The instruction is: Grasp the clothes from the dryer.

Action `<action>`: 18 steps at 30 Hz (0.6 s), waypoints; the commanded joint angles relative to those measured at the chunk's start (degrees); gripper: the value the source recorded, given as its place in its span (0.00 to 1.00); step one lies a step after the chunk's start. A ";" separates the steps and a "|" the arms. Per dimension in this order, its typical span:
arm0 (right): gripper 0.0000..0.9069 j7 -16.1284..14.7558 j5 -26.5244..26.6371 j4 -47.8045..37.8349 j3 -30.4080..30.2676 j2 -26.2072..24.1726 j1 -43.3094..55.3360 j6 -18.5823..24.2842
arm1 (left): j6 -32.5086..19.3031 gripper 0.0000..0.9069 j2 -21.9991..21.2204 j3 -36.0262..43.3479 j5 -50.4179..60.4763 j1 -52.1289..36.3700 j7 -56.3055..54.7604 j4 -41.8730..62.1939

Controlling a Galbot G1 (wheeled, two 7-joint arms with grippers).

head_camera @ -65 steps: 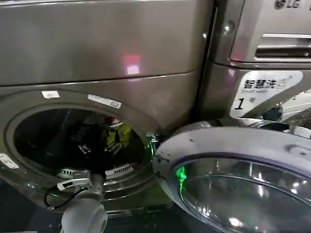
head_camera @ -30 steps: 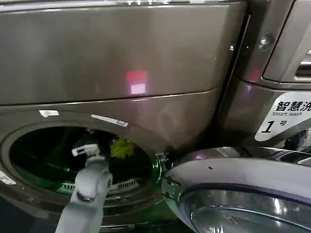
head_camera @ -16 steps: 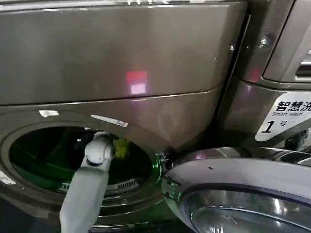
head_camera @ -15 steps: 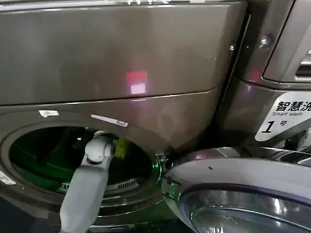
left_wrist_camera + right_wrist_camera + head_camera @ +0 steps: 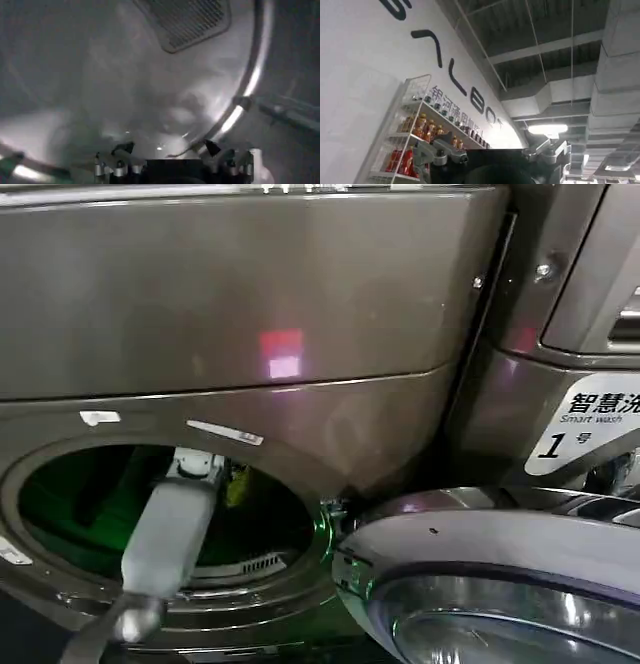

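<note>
Bronze-grey dryer (image 5: pixel 250 304) stands with its door (image 5: pixel 480 584) swung open, giving access. Left gripper (image 5: pixel 165 150) is deep in the drum, fingers (image 5: pixel 122 148) spread, empty. Clothes (image 5: pixel 238 484), apparently a lime-green scrap, lie beside it. Right gripper (image 5: pixel 495 152) idles aloft; fingers spread.

The dryer (image 5: pixel 250 294) is bronze-grey with a dull sheen, and a small red-pink light (image 5: pixel 281 352) glows on its front panel. Its porthole (image 5: pixel 165 509) is dark inside, washed with green along the rim. A scrap of lime-green clothes (image 5: pixel 238 484) shows there beside the pale grey left arm (image 5: pixel 170 529). The open door (image 5: pixel 490 584) has a light grey rim around glass. A white label (image 5: pixel 585 429) carries a black "1". In the left wrist view the drum (image 5: pixel 100 75) is pale grey with a dark perforated vent (image 5: pixel 192 20).
</note>
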 commanded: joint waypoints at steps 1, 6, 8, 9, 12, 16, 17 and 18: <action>1.00 0.03 0.12 0.18 0.40 0.28 -0.51 -0.04 | -12.29 1.00 0.34 10.17 15.89 -9.88 14.24 13.64; 1.00 0.03 0.27 0.84 0.69 0.89 -0.99 -0.03 | -13.82 1.00 -0.70 12.47 22.21 -13.60 18.14 18.10; 1.00 0.03 0.27 0.73 0.73 0.76 -1.02 -0.02 | -15.23 1.00 -0.91 13.12 25.35 -15.32 19.47 20.95; 1.00 0.02 0.24 0.73 0.65 0.73 -0.93 -0.02 | -15.30 1.00 -0.81 13.33 25.70 -16.02 20.40 21.72; 1.00 0.11 0.01 1.31 -0.41 0.79 -0.07 -0.05 | -15.69 1.00 -0.66 15.52 27.35 -17.62 23.28 22.75; 1.00 0.18 -0.15 2.00 -1.75 0.84 0.91 -0.10 | -16.38 1.00 -1.17 19.38 28.93 -20.66 27.63 24.93; 1.00 0.19 -0.17 1.95 -1.72 0.86 0.90 -0.09 | -16.71 1.00 -1.14 20.21 29.76 -21.30 28.66 25.36; 1.00 0.19 -0.19 1.77 -1.62 0.89 0.89 -0.08 | -16.90 1.00 -1.17 20.43 30.21 -21.71 29.41 25.57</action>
